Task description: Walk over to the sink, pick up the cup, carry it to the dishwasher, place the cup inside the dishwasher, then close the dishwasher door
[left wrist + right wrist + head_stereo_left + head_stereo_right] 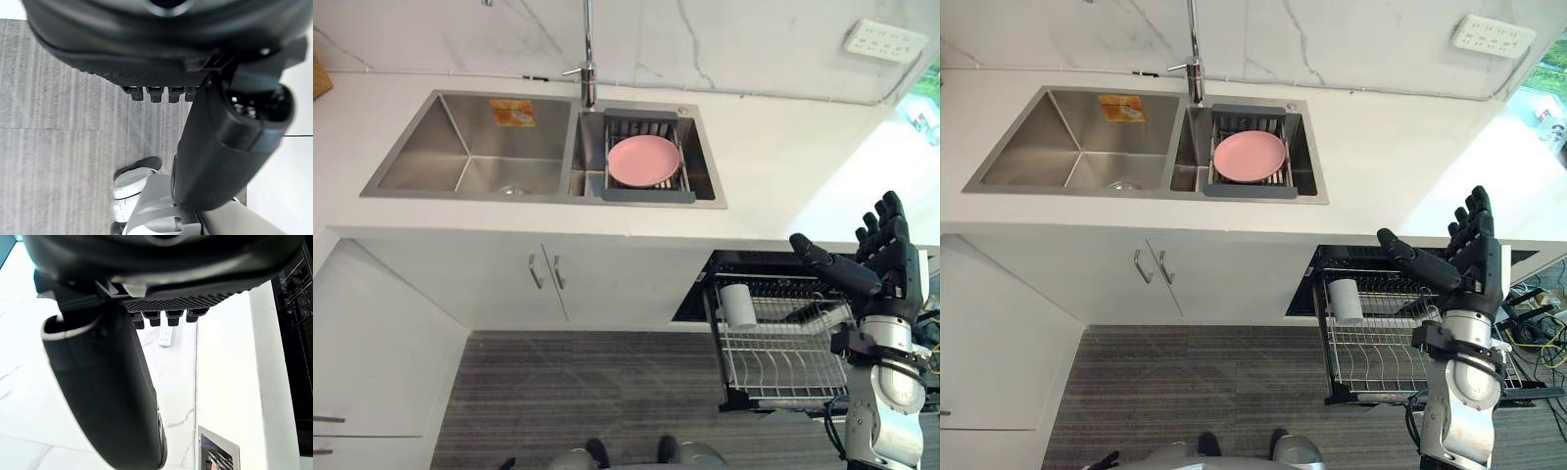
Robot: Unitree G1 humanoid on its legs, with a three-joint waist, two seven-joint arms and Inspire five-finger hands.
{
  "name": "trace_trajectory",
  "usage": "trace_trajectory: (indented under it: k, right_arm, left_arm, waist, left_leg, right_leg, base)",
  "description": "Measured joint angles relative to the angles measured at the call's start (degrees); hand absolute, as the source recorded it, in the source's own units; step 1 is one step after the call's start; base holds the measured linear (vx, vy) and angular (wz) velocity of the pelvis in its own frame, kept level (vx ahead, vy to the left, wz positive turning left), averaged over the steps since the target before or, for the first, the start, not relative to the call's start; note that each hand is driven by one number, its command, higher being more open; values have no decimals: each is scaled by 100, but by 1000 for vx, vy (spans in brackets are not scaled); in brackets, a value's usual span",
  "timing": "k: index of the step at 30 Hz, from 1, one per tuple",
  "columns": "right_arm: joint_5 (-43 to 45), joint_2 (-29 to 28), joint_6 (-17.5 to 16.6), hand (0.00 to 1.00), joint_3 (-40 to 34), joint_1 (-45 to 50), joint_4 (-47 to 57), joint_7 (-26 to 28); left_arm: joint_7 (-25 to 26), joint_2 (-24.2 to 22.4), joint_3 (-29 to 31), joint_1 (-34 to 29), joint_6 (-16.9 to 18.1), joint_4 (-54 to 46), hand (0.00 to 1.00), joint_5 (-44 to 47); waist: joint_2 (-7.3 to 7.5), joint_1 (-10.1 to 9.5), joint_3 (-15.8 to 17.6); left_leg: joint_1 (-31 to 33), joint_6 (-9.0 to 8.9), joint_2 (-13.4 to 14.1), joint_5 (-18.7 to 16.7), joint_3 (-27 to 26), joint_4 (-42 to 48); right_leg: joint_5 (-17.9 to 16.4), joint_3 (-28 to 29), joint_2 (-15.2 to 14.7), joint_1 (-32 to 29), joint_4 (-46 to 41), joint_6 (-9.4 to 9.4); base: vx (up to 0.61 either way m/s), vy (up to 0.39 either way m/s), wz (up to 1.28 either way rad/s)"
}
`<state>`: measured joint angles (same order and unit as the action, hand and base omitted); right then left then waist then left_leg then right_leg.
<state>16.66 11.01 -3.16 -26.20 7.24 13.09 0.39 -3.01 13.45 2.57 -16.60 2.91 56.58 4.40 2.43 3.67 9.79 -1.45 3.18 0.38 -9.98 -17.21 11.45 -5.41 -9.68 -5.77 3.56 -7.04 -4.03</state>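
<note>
Cup sits upright in dishwasher rack, left of & below my R hand, fingers released, empty, so R's nearest.

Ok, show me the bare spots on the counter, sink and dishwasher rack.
Free: the counter between sink and wall socket; the left basin; the dishwasher rack in front of the cup. Crowded: the right basin, taken by the pink plate on its drainer.
</note>
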Motion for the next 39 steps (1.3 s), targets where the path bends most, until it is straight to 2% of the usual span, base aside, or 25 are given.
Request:
trace_trajectory:
  k: [4,5,6,7,8,9,11,12,13,14,15,16,17,21,24,26,27,28,31,32,33,34,37,38,39]
  right_arm:
    - [12,86,28,100,-8,80,176,-17]
    - [16,95,28,100,-18,112,233,-20]
    - [17,130,29,100,-93,195,366,-35]
    - [17,143,28,100,-123,231,434,-40]
    - [16,142,28,100,-130,231,510,-39]
    - [17,135,20,100,-153,224,561,-44]
    - [17,124,-2,100,-254,106,560,-100]
    - [13,122,-6,100,-293,65,557,-143]
    - [12,122,-7,100,-293,68,557,-143]
    - [11,119,-19,100,-274,73,557,-124]
    - [11,117,-56,100,-234,73,558,-80]
    - [11,115,-76,100,-186,73,558,-76]
    - [9,117,-125,100,-53,57,555,-37]
    - [-3,116,-224,100,308,-160,538,225]
    - [-4,110,-226,100,433,-351,407,371]
    - [-5,107,-245,100,611,-496,287,451]
    - [-10,107,-286,100,757,-521,253,517]
    - [-21,108,-334,100,905,-553,188,589]
    - [-114,110,-471,100,1352,-683,75,767]
    - [-97,111,-505,100,1534,-788,13,872]
    - [-77,110,-506,100,1611,-866,-56,918]
    - [33,176,-517,100,1718,-1003,-261,1031]
    - [237,217,-516,100,1877,-1251,-747,1103]
    - [220,-131,-654,100,1997,-1349,-564,1172]
    - [220,-131,-654,100,1997,-1349,-564,1172]
  left_arm:
    - [296,-273,43,16,148,27,100,9]
    - [341,-336,147,19,223,23,100,56]
    - [432,-447,295,20,321,-10,100,269]
    - [483,-525,394,15,350,-11,100,371]
    - [577,-692,590,-15,359,-13,100,536]
    - [626,-796,775,-19,357,-2,100,583]
    - [687,-874,828,-81,343,0,100,570]
    - [715,-895,834,-151,339,-1,100,567]
    - [725,-902,836,-170,340,-1,100,567]
    - [786,-958,851,-255,352,5,100,568]
    - [809,-1027,872,-366,370,7,100,569]
    - [808,-1053,878,-405,374,17,100,568]
    - [821,-1087,899,-443,390,36,100,575]
    - [903,-984,845,-262,384,24,100,361]
    - [909,-904,803,-119,341,-7,100,90]
    - [907,-809,628,-67,265,-41,100,0]
    - [899,-753,504,-49,214,-56,100,-11]
    - [896,-709,454,-45,168,-71,100,-13]
    - [899,-640,375,30,-40,-234,100,-7]
    - [903,-595,368,136,-86,-287,100,2]
    - [908,-547,365,169,-107,-296,100,4]
    - [932,-562,366,272,-174,-259,100,3]
    - [1012,-655,318,313,-213,-381,100,-7]
    - [1542,-673,328,580,-385,-476,100,14]
    - [1542,-673,328,580,-385,-476,100,14]
  waist:
    - [-359,29,-23]
    - [-388,39,-23]
    - [-499,40,18]
    - [-553,35,30]
    - [-579,26,47]
    - [-509,23,92]
    - [-493,-6,57]
    - [-491,-11,58]
    - [-491,-15,58]
    - [-492,-63,57]
    - [-507,-95,47]
    - [-493,-130,44]
    - [-477,-157,-8]
    - [-374,-148,-164]
    - [-312,-183,-191]
    - [-274,-262,-190]
    - [-245,-256,-196]
    - [-241,-258,-226]
    - [-247,-230,-315]
    - [-195,-250,-326]
    - [-130,-259,-341]
    - [-106,-258,-346]
    - [-240,-404,-355]
    - [-70,-585,100]
    - [-70,-585,100]
  left_leg:
    - [402,-112,413,-674,-68,1315]
    - [642,-141,505,-689,-67,1833]
    - [957,-192,699,-659,5,2600]
    - [1037,-283,759,-615,60,2853]
    - [1108,-564,807,-457,95,3154]
    - [1207,-650,819,-428,86,3391]
    - [1248,-564,679,-628,281,2362]
    - [1351,-640,688,-463,497,1570]
    - [1361,-638,694,-407,542,1437]
    - [1338,-688,711,-56,588,1256]
    - [1290,-613,631,91,624,1295]
    - [1286,-487,546,39,641,1354]
    - [1276,-223,441,-140,519,1397]
    - [1310,66,218,-556,213,1686]
    - [933,109,68,-577,201,1417]
    - [355,121,28,-573,59,946]
    - [36,124,29,-571,8,705]
    - [-157,115,50,-566,-48,566]
    - [-311,27,196,-518,-96,428]
    - [-305,-78,247,-471,-83,459]
    - [-307,-119,223,-469,-66,497]
    - [-369,-242,203,-513,91,549]
    - [-508,-321,472,-498,498,430]
    - [-671,-408,341,-325,831,-250]
    - [-671,-408,342,-325,831,-250]
  right_leg:
    - [-391,105,197,-114,-519,26]
    - [-517,115,182,-168,-639,68]
    - [-575,110,245,-153,-708,85]
    - [-583,124,272,-103,-699,94]
    - [-587,195,244,56,-618,127]
    - [-563,242,195,176,-512,163]
    - [-546,331,70,321,-351,172]
    - [-548,421,10,426,-184,169]
    - [-549,454,1,453,-148,168]
    - [-568,659,-44,568,-8,136]
    - [-591,895,-86,620,71,95]
    - [-606,1022,-136,616,94,69]
    - [-620,1192,-244,551,60,-5]
    - [-637,1380,-569,379,-158,-184]
    - [-628,1336,-659,235,-834,-201]
    - [-494,1223,-701,-331,-2351,-314]
    - [-420,1138,-780,-629,-3166,-249]
    - [-533,943,-827,-825,-3511,-125]
    - [-815,256,-844,-1325,-2980,-37]
    - [-563,-32,-772,-1436,-1981,27]
    - [-173,-121,-732,-1432,-1555,137]
    - [383,-110,-672,-1331,-1181,-159]
    - [566,-208,-290,-864,-521,-33]
    - [1412,-335,-127,-245,1011,-81]
    - [1412,-335,-126,-245,1011,-81]
  base:
    - [12,-22,-14]
    - [0,0,0]
    - [0,0,0]
    - [-13,-7,-7]
    - [42,26,-8]
    - [58,44,-13]
    - [58,65,-20]
    - [70,96,-22]
    - [133,158,-43]
    - [219,245,-59]
    - [256,291,-75]
    - [287,328,-76]
    - [221,244,-55]
    - [282,232,-30]
    - [301,91,-12]
    - [210,26,-35]
    - [247,9,-33]
    - [196,-6,-28]
    - [187,-57,-15]
    - [173,-133,-3]
    - [208,-204,3]
    - [180,-182,7]
    - [149,-143,-10]
    - [19,-28,-6]
    - [0,0,0]
